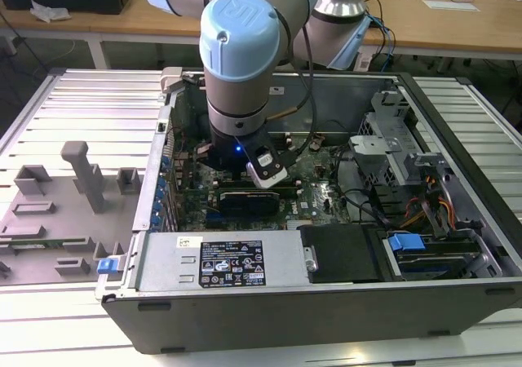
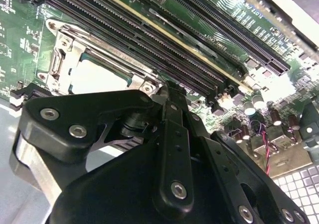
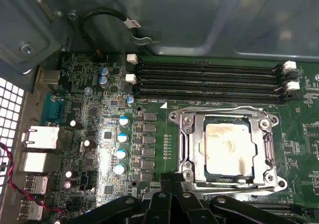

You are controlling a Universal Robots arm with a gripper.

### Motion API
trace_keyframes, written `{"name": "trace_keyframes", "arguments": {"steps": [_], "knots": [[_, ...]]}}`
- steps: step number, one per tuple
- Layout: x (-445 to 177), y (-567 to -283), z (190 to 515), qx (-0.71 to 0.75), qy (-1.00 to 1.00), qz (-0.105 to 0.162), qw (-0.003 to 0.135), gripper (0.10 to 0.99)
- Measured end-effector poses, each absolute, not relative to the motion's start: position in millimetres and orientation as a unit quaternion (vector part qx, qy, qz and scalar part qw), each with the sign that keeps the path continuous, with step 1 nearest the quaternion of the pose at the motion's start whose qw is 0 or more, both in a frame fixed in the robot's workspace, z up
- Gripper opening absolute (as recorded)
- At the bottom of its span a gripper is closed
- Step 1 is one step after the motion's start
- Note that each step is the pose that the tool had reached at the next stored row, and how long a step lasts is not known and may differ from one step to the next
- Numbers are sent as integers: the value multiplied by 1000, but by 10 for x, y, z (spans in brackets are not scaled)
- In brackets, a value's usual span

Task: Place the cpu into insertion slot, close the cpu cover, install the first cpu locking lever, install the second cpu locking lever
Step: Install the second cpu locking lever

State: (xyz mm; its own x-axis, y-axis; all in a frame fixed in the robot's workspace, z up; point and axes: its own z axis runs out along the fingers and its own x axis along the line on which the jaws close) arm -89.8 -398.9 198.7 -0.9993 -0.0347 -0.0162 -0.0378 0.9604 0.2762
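Inside case: my arm (image 1: 241, 65) reaches down into the open computer case (image 1: 326, 302), wrist low over the motherboard (image 1: 314, 179), seen in exterior view.
claw: my gripper (image 2: 167, 97) hangs just above the board, right beside the socket's edge; black linkage bars fill the near part of both wrist views.
claw state: fingers are together.
cpu (image 3: 227, 149): lies flat in the insertion slot (image 3: 199, 157), pale tan face up, smudged.
cpu cover (image 3: 224, 117): silver frame lies down around the chip, chip showing through its window.
levers: thin wire runs along the cover's far edge; latched or not, can't tell.
first wrist view extra: four long memory slots (image 3: 209, 79) beyond the socket, white clips at their ends, row of blue-topped capacitors (image 3: 121, 144) beside it.
second wrist view extra: same socket seen slantwise, cpu (image 2: 97, 77) bright and washed out, red-black wire pair (image 2: 266, 139) off to one side.
exterior view extra: grey fixture tray (image 1: 57, 212) at exterior view's left of the case.
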Motion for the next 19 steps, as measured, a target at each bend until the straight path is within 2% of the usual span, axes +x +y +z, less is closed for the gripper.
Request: {"name": "trace_keyframes", "arguments": {"steps": [19], "knots": [[-897, -3988, 1975, -18, 990, 140, 6, 106]]}}
